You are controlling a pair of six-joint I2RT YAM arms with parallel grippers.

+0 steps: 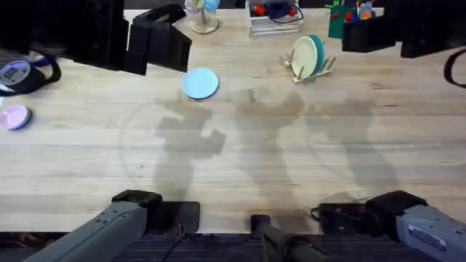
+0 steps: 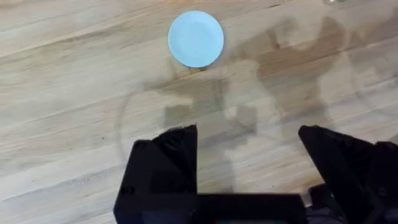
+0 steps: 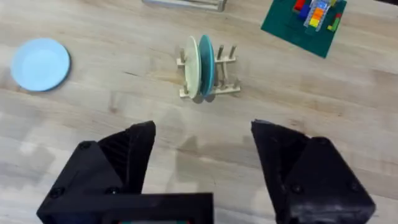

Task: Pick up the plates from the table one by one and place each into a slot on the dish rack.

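A light sky-blue plate point(image 1: 199, 82) lies flat on the wooden table point(image 1: 233, 160), left of centre toward the back; I also see this blue plate point(image 2: 196, 38) point(image 3: 40, 64) from both wrists. The small wooden dish rack point(image 1: 312, 67) point(image 3: 208, 68) stands at the back right, holding a cream-yellow plate point(image 1: 303, 57) point(image 3: 192, 67) upright with a teal plate point(image 3: 207, 65) right behind it. My left gripper point(image 2: 247, 163) is open above bare table, well short of the blue plate. My right gripper point(image 3: 202, 162) is open over bare wood, short of the rack.
A pink plate and a dark roll point(image 1: 22, 75) lie at the far left edge. A clear tray point(image 1: 274, 18) and a green board with coloured bricks point(image 3: 305, 22) sit at the back. Black equipment point(image 1: 156, 40) stands at the back left.
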